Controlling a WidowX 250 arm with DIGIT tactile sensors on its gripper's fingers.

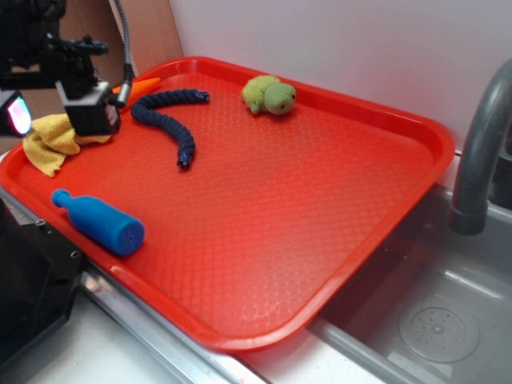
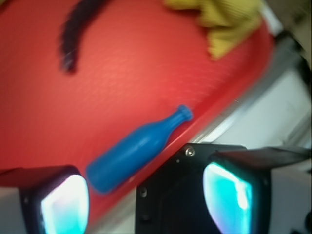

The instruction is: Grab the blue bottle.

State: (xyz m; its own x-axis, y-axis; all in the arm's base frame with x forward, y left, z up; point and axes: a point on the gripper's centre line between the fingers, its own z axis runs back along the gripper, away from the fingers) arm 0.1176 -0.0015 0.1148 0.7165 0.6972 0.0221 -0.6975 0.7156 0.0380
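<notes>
The blue bottle (image 1: 100,222) lies on its side near the front-left edge of the red tray (image 1: 304,208), cap pointing left. My gripper (image 1: 24,108) hangs high at the far left, above and behind the bottle, close to the yellow cloth (image 1: 52,138); only one glowing finger (image 1: 16,114) shows there. In the wrist view the bottle (image 2: 134,153) lies diagonally below, well under the gripper (image 2: 146,200), its base closest to the left finger pad (image 2: 63,204). The right pad (image 2: 226,195) stands far off, so the jaws are wide apart and hold nothing.
A dark navy braided rope (image 1: 170,120) curves across the tray's back left. A green plush toy (image 1: 270,94) sits at the back, and an orange carrot tip (image 1: 142,84) shows behind the gripper. A black box (image 1: 28,280) is off the tray's front-left; sink and faucet (image 1: 480,152) at right.
</notes>
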